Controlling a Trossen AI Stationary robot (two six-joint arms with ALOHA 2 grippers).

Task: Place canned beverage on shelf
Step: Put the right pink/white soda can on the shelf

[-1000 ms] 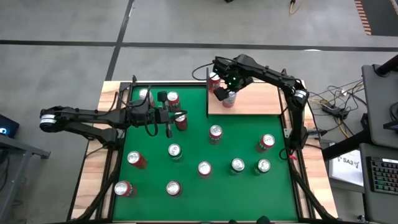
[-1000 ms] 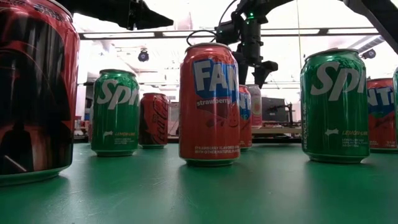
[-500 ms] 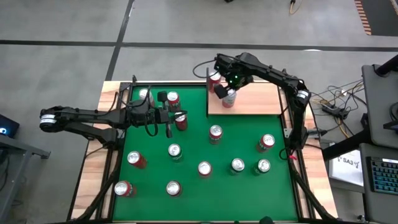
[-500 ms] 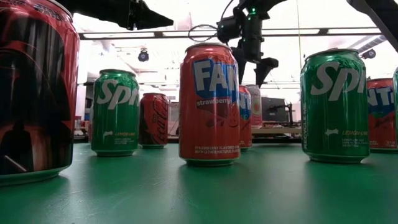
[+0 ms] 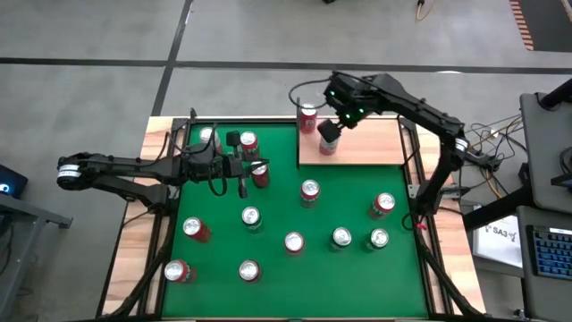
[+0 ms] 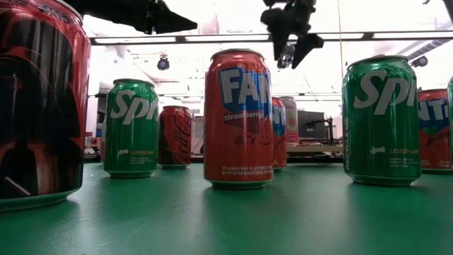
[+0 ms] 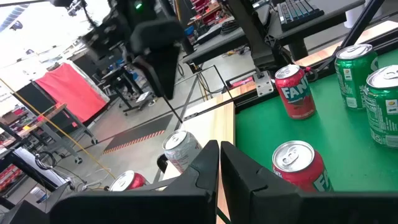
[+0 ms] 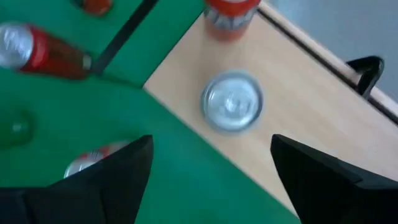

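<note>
The shelf, a pale wooden board, lies at the table's far right. Two cans stand upright on it: a pale one with a silver top and a red one behind it. My right gripper hangs open high above the pale can, its fingers wide apart and touching nothing. It also shows at the top of the low view. My left gripper is shut and level over the green table's left middle, holding nothing.
Several red and green cans stand spread over the green felt, two of them close by my left gripper. Thin black rods edge the shelf. Wooden strips border the table's left and right sides.
My right gripper has risen well above the pale can on the shelf and drifted a little toward the table's right edge. The can stays upright where it was.
</note>
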